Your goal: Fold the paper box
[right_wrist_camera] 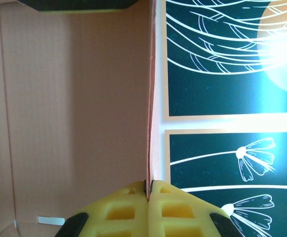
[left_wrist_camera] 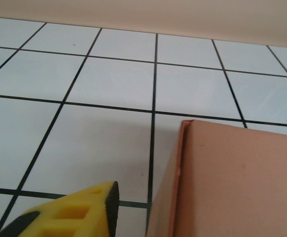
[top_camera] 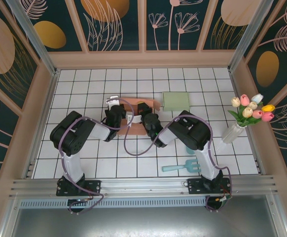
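Paper box [right_wrist_camera: 74, 113] in right end effector [right_wrist_camera: 147, 186]

No legible text, no brands or numbers (in any view)

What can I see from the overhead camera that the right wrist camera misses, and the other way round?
From above: the left arm, the right arm, a green box, tulips in a vase, a blue garden fork. Right wrist, close up: the right gripper pinched shut on a thin wall edge. Both: the paper box and flower-painted walls.
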Tool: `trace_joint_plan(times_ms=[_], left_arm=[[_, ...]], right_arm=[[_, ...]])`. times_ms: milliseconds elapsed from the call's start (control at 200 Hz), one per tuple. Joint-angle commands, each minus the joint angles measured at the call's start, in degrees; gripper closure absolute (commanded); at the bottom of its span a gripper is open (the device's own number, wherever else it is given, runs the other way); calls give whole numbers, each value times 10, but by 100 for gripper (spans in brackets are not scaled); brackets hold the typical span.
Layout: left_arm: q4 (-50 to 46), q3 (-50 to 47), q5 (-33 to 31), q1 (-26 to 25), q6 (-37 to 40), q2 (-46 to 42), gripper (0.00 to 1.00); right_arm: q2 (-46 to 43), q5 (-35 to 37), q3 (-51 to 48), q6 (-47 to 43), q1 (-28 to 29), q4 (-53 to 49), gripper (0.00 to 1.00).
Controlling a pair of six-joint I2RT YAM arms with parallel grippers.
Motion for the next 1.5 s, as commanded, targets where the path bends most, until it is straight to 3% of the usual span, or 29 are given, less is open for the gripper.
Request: trace_joint_plan(times_ms=[0,120,285,325,435,490,656,791,961,1141,1381,1441,1496], left_arm=[[-6,2,-39,15,-9,3,57],[-92,39,-49,18,-50,15,56],[-108,58,-39,18,-67,39,60],[-112,59,-42,18,-69,37,65],[-169,90,-73,18,-92,52,93],[-206,113,-91,18,-105,63,100],[-225,118,-107,18,-127,61,95],[-183,98,-70,18,-88,52,69],[-107,26,-19,18,-57,-15,58],[-78,-17,5,18,-39,-53,54],[-93,44,19,20,-26,33,54],[-110,62,2,19,-28,44,57],[-119,71,-13,19,-35,46,68]], right_arm=[[30,-17,-17,20,13,-114,100],[28,-16,-18,20,15,-115,100],[21,-19,-17,27,19,-122,100],[22,-20,-15,29,20,-123,100],[24,-20,-13,30,23,-124,100],[24,-19,-12,32,24,-125,100],[19,-15,-10,41,25,-132,100],[20,-15,-7,47,25,-137,100],[28,-14,0,52,24,-143,100],[28,-14,2,53,24,-146,100],[23,-15,0,56,28,-148,100],[22,-15,1,56,29,-150,100],[22,-15,1,56,30,-151,100]])
